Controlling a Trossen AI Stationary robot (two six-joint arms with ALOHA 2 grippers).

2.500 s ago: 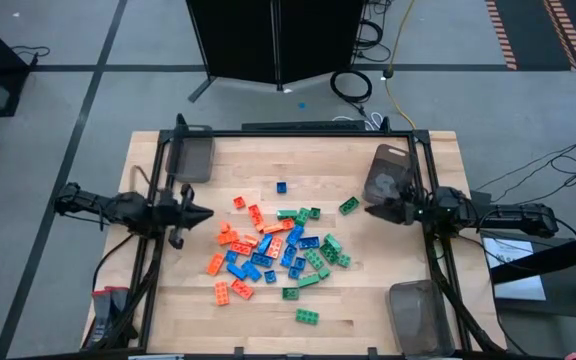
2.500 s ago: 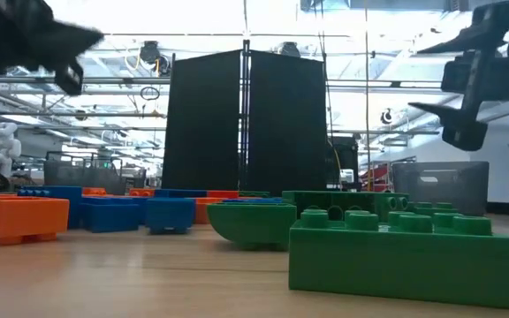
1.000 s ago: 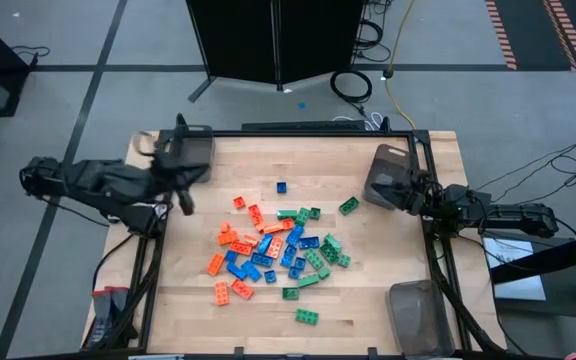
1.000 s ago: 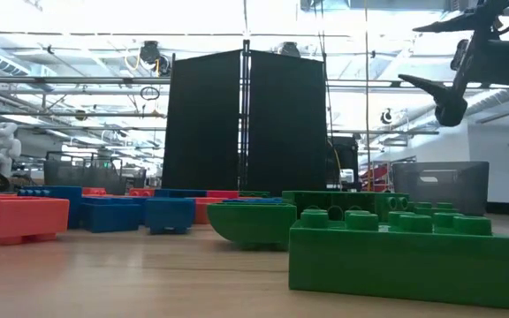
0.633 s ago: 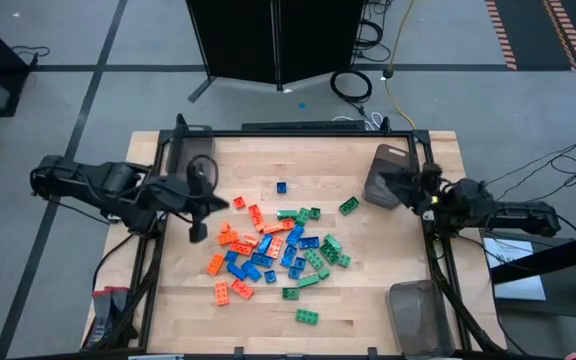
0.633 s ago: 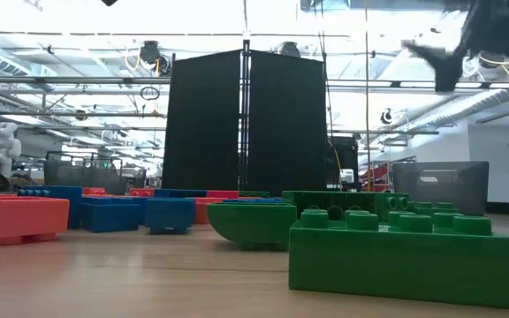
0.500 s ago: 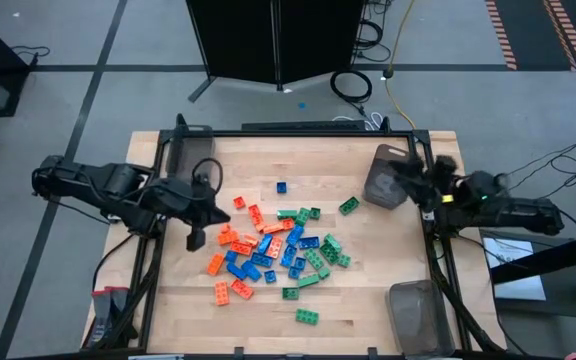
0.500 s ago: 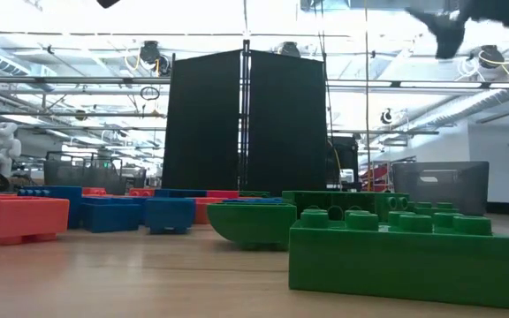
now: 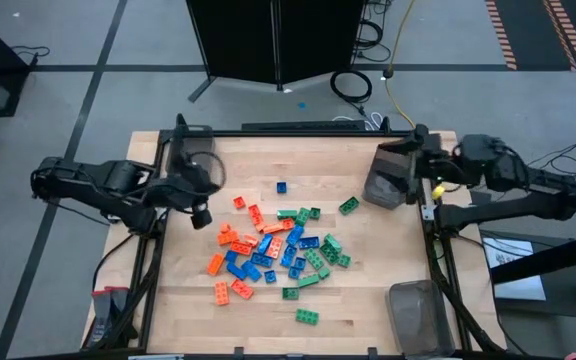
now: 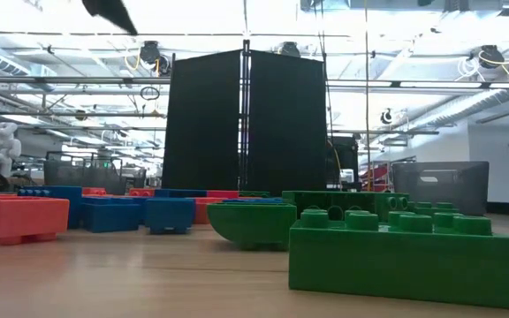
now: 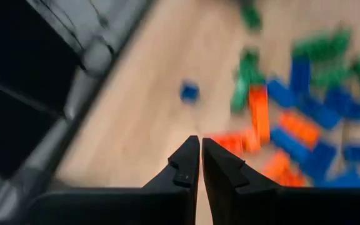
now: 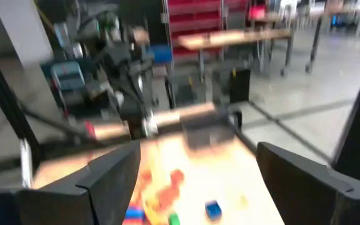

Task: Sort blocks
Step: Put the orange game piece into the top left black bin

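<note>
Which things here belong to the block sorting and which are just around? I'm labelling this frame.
Job: blocks, orange, blue and green, heaped mid-table; three grey bins at the table's edges; left gripper, shut; right gripper, open.

Around: black panel, floor cables.

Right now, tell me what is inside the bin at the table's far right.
The bin looks dark grey through its walls, with no block showing in it. The right gripper hangs over its far right edge, covering that part.
</note>
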